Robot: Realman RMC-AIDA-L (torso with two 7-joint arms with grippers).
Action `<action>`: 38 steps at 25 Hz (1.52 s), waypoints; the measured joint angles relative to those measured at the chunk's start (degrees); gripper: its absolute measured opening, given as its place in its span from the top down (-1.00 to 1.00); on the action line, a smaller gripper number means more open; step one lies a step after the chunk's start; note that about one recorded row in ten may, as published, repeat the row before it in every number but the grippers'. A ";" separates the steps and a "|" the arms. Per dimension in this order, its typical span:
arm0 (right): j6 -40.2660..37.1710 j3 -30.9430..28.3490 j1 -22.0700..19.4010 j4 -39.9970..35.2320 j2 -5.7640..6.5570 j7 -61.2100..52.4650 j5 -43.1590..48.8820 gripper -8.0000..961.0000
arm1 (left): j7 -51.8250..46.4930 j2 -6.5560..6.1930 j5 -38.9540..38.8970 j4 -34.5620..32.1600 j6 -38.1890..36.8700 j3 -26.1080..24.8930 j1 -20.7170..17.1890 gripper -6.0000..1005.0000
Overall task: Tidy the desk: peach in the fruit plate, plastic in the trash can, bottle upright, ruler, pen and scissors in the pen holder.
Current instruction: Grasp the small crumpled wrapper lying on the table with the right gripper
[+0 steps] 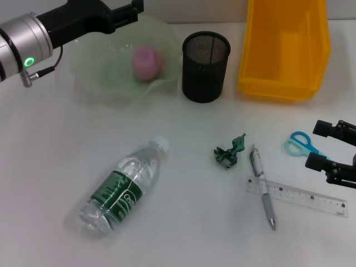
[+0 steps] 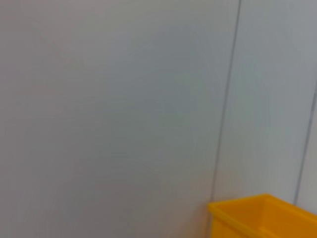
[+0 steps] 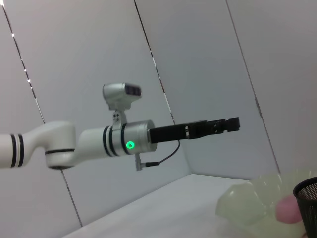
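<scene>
Black wire-mesh pen holder (image 1: 205, 65), glossy yellow plastic bin (image 1: 283, 50), clear plastic bottle (image 1: 123, 186)

White desk (image 1: 44, 167) carries: plate (image 1: 94, 78), holder (image 1: 205, 67), yellow bin (image 1: 283, 50), lying bottle (image 1: 125, 186), plastic (image 1: 230, 151), pen (image 1: 262, 186), ruler (image 1: 303, 196), scissors (image 1: 300, 143).

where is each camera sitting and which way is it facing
Head: high, looking down on the desk; left gripper above the fruit plate, right gripper by the scissors.
Left wrist: faces the wall; no robot parts, only the trash can.
Right wrist: looks across at the left gripper.
Shared: peach, pen holder in head and right wrist.
</scene>
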State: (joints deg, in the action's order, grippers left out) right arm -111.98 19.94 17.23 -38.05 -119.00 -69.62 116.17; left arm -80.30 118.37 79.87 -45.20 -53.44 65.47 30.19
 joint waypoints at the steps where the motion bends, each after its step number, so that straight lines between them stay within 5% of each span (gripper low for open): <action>1: -0.20 -0.01 0.11 -0.37 0.02 -1.05 -0.08 -0.71 | 0.03 -0.02 -0.02 0.03 -0.45 0.00 -0.32 -0.51; 5: -2.47 0.20 0.92 -5.66 0.10 -10.76 -1.98 -0.71 | 0.68 -0.30 -0.13 -0.48 -8.14 -1.64 -2.34 -0.58; 7: -3.23 1.19 2.20 -15.13 0.17 -22.80 -3.29 -0.71 | 4.57 -1.42 2.18 0.79 -20.84 -2.91 -3.58 -0.60; 10: -3.12 3.98 3.85 -23.34 0.22 -32.61 -1.62 -0.71 | 8.38 -1.93 5.26 1.71 -27.71 -2.90 -4.72 -0.62; 13: -2.71 12.24 6.63 -35.16 0.43 -44.39 3.52 -0.71 | 8.38 -1.93 5.26 1.71 -27.71 -2.90 -4.72 -0.64; 14: -2.47 15.63 7.69 -38.96 0.41 -47.22 5.93 -0.71 | 11.94 -1.67 7.67 2.80 -33.21 -2.99 -6.90 -0.65; 15: -1.17 22.87 9.78 -45.17 0.15 -51.46 11.45 -0.71 | 12.66 -1.13 7.84 3.09 -33.72 -3.07 -7.92 -0.65; 16: -1.17 22.87 9.78 -45.17 0.15 -51.46 11.45 -0.71 | 12.94 -0.82 7.86 3.22 -33.69 -3.12 -8.49 -0.65; 17: 0.98 30.88 12.17 -48.85 -0.05 -55.78 17.08 -0.71 | 12.94 -0.82 7.86 3.22 -33.69 -3.12 -8.49 -0.65; 18: 0.98 30.88 12.17 -48.85 -0.05 -55.78 17.08 -0.71 | 13.10 -0.65 7.88 3.30 -33.58 -3.26 -8.87 -0.65; 22: 7.51 46.76 17.37 -48.79 -0.19 -67.32 25.49 -0.70 | 13.42 -0.27 7.87 3.89 -33.27 -4.20 -9.76 -0.65; 28: 15.78 59.17 18.88 -44.78 -0.28 -74.37 29.29 -0.70 | 13.25 -0.29 7.87 4.38 -32.77 -4.44 -9.82 -0.65; 38: 27.00 66.72 20.18 -34.80 -0.52 -76.36 27.12 -0.67 | 13.53 -0.39 7.84 5.75 -32.20 -4.44 -9.34 -0.65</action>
State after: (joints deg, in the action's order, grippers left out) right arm -84.98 86.67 37.41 -72.85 -119.53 -145.98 143.29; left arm -66.78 117.98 87.71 -39.45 -85.64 61.04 20.85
